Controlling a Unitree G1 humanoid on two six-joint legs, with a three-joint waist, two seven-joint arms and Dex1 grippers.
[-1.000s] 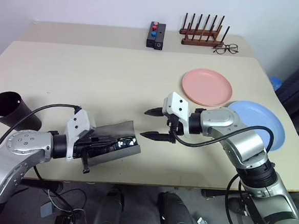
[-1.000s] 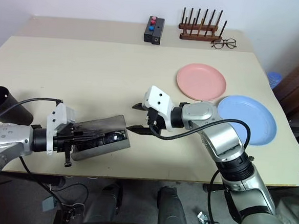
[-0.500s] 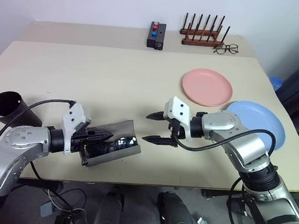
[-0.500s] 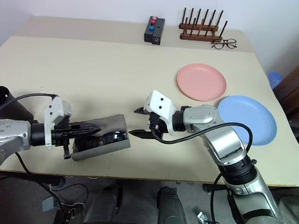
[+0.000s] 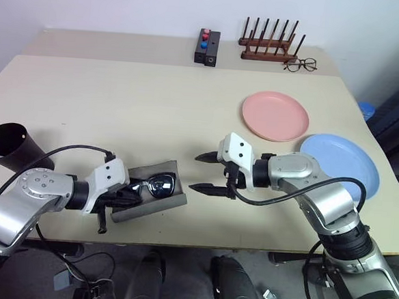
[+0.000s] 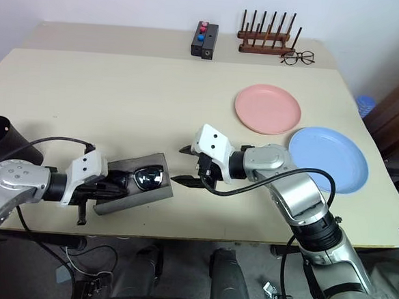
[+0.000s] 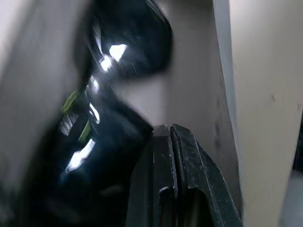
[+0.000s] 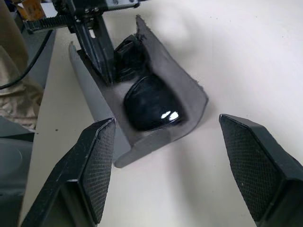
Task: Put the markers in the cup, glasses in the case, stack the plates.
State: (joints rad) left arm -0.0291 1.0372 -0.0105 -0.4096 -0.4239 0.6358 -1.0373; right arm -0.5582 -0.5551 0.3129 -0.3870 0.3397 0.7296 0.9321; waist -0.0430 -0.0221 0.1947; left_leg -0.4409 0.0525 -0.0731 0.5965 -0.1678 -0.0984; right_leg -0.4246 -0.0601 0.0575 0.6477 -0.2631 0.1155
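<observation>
Glasses (image 5: 157, 184) lie in the open case (image 5: 172, 201); left gripper (image 5: 124, 197) pinched empty inside it, right gripper (image 5: 205, 173) spread beside; next, I judge, shut the lid.

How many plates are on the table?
2. The pink plate sits toward the far right of the table. The blue plate lies just nearer, by the right edge, not stacked. None looks hidden.

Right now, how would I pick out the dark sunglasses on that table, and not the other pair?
Start at the beige table and go to its near edge on the robot's left. An open grey case lies there, and the sunglasses sit inside it. They have a thick black frame and dark lenses; the spectacles at the far edge are thin-framed and clear.
</observation>
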